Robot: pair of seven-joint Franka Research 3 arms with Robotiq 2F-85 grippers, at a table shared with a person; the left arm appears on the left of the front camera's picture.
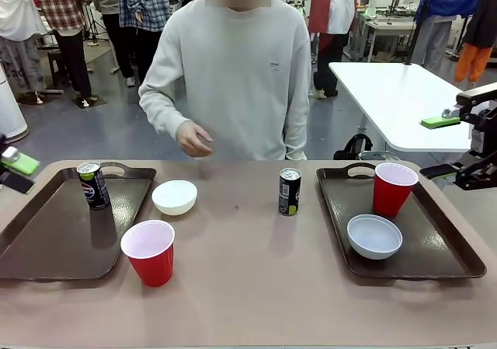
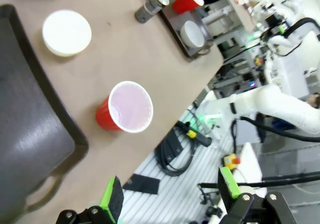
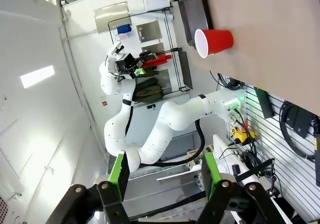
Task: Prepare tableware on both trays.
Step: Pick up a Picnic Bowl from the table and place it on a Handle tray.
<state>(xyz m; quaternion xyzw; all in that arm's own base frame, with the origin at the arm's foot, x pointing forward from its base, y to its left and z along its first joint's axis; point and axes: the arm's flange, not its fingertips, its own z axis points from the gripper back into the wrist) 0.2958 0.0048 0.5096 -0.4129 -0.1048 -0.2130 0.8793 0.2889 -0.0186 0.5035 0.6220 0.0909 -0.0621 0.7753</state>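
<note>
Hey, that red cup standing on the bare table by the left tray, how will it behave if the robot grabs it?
The red cup looks thin-walled and empty, so it is probably light and may buckle under a hard squeeze. It stands upright on its narrower base, so a sideways push high up would likely tip it.

Red, white and blue round logo showed on the dark can [image 1: 93, 184] at the far end of the left tray [image 1: 46, 240], its lettering reading Pepsi, print on the second can [image 1: 289, 191] near the worktop's [image 1: 248, 279] far edge was illegible, tiny chest mark on the person's sweater [image 1: 274, 66] was unreadable.
</note>
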